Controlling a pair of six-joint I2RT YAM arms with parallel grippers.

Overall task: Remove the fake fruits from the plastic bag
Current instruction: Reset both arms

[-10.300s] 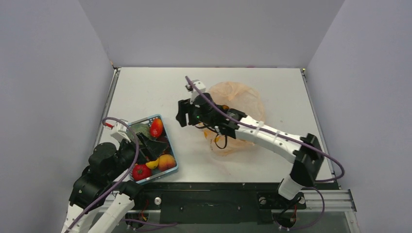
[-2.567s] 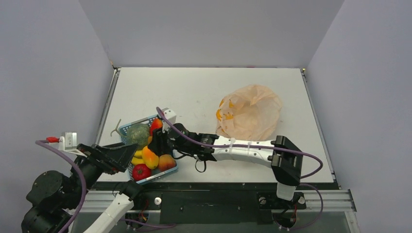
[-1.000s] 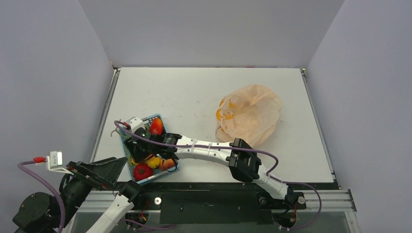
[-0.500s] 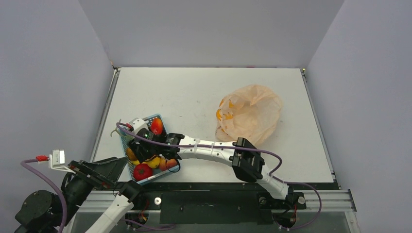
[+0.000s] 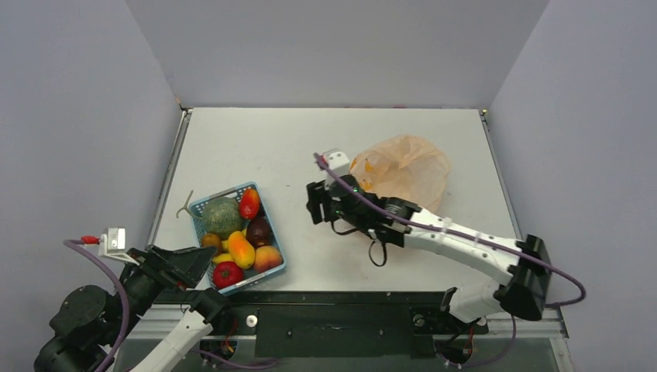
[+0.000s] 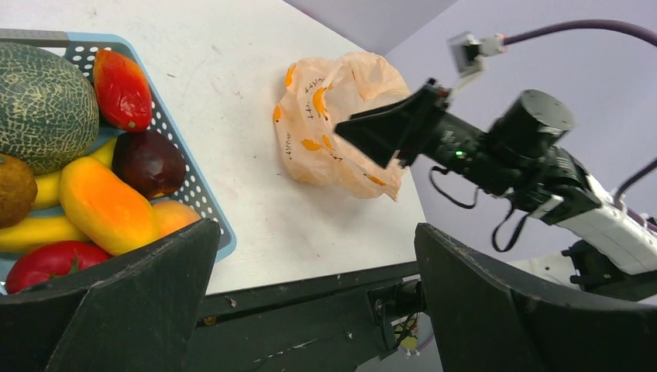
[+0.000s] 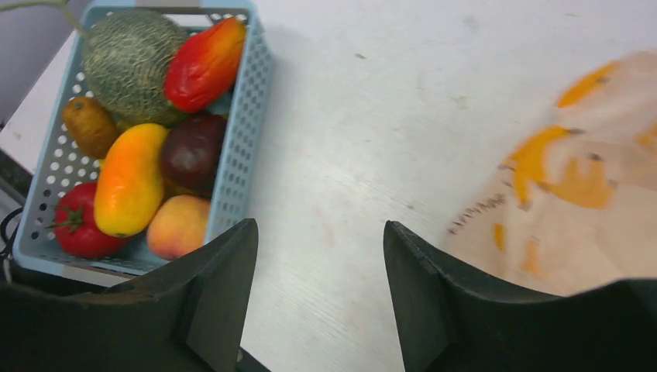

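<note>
The pale orange plastic bag [image 5: 403,174] lies crumpled at the right of the table and also shows in the left wrist view [image 6: 333,128] and the right wrist view [image 7: 573,201]. I cannot tell if anything is inside it. The mango-shaped fruit [image 5: 241,249], the red-orange pointed one [image 5: 249,203], the dark purple one [image 5: 258,231] and the small brown one [image 5: 211,241] lie in the blue basket [image 5: 273,232]. My right gripper [image 5: 314,203] hangs open and empty over bare table just left of the bag. My left gripper [image 5: 197,263] is open and empty at the table's near edge by the basket.
The basket also holds a green melon [image 5: 221,215], a red tomato [image 5: 225,273], a peach [image 5: 266,257] and bananas [image 5: 222,256]. Grey walls stand round the table on three sides. The black front rail [image 6: 310,298] runs under my left gripper.
My right gripper has pulled out of the basket and swung right to beside the bag, open. The dark purple fruit now lies uncovered in the basket. My left arm shifted slightly.
</note>
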